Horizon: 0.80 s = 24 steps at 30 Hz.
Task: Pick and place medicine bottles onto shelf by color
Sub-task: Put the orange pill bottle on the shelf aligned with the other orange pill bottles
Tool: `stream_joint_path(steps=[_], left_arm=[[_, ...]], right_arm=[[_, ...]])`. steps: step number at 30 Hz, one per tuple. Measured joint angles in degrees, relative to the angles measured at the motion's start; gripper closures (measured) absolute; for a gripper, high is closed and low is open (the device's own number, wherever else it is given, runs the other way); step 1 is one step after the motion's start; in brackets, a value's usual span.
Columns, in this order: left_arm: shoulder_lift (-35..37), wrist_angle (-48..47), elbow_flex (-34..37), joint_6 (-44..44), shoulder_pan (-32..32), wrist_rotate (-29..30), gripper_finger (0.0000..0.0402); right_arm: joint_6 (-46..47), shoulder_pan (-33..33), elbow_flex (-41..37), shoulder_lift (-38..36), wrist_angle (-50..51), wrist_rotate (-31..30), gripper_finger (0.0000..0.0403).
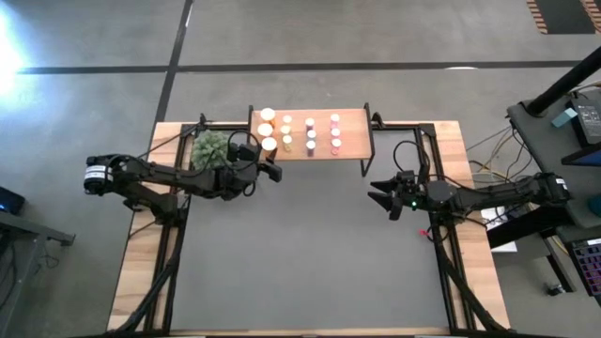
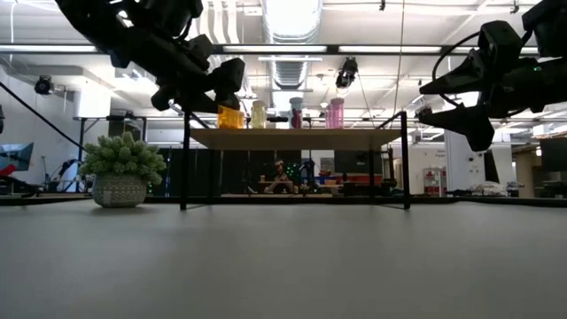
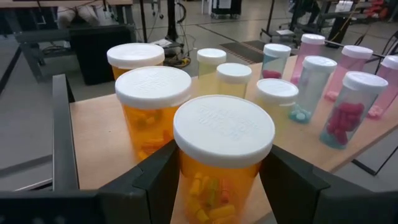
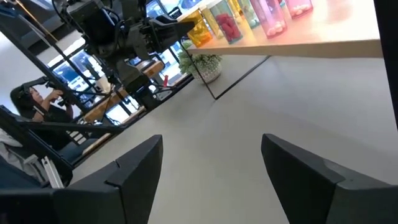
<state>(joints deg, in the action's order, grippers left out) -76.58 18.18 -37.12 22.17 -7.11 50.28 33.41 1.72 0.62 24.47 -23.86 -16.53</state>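
The light-wood shelf [image 1: 352, 127] stands at the table's far edge and bears several white-capped medicine bottles in rows: orange at its left end, then yellowish [image 3: 234, 78], clear [image 3: 351, 106] and pink [image 3: 351, 62]. My left gripper [image 1: 263, 158] reaches level at the shelf's near left corner and is shut on the nearest orange bottle [image 3: 224, 168]. Two more orange bottles [image 3: 152, 109] stand right behind it. My right gripper [image 1: 387, 195] hangs open over the table's right side, away from the shelf, with nothing between its fingers [image 4: 211, 168]. My left gripper has the orange bottle's body, just below the white cap [image 3: 186, 180], pinched between its two fingers, one on each side. The fingers come nearly level from the table's near left. The bottle stands upright at the shelf's near left corner [image 2: 230, 117]; its base lies below the wrist view's edge.
A green bushy plant in a pot [image 1: 211, 148] stands on the table just left of the shelf, under my left arm. The shelf's thin black legs [image 2: 184, 168] rise from the table. The grey tabletop [image 1: 310, 253] spreads between the two arms.
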Motion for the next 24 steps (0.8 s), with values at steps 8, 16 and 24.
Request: stream_joint_path(steps=[8, 16, 24], left_arm=[[-0.07, 0.74, 0.09, -0.11, 0.00, 0.13, 0.0215], [-0.07, 0.84, 0.09, -0.13, 0.00, -0.21, 0.0215], [-0.09, 0.86, 0.11, -0.13, 0.02, -0.26, 0.0215]], right_arm=[[0.00, 0.00, 0.00, 0.00, 0.02, 0.00, 0.0138], [0.00, 0.00, 0.00, 0.00, 0.02, 0.00, 0.0138], [0.00, 0.00, -0.02, 0.00, 0.02, 0.00, 0.0138]])
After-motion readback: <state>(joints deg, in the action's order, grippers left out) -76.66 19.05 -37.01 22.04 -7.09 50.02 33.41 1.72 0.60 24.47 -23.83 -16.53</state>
